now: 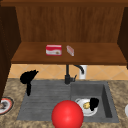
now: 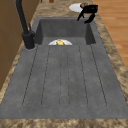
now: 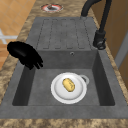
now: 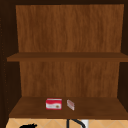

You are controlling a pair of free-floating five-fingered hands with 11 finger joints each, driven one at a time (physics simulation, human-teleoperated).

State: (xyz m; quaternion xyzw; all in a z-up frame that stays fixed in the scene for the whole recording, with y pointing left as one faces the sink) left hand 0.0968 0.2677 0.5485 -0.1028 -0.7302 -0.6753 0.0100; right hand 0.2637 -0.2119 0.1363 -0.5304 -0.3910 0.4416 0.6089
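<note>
Two black hands are seen at the sink (image 1: 110, 100). The right hand (image 1: 94, 103) is held near the basin's right wall, its fingers curled downward and closed on nothing, just beside the white plate (image 3: 68, 88) on the basin floor. On that plate a small yellow potato (image 3: 68, 85) is laid, its long axis slanted from the back-left towards the front-right of the basin in the right side view. The potato lies to the hand's left and lower, near but apart. The left hand (image 1: 28, 77) is hung well apart, over the drainboard's back-left corner, fingers stretched out towards the back right, so the right hand is judged the nearer
</note>
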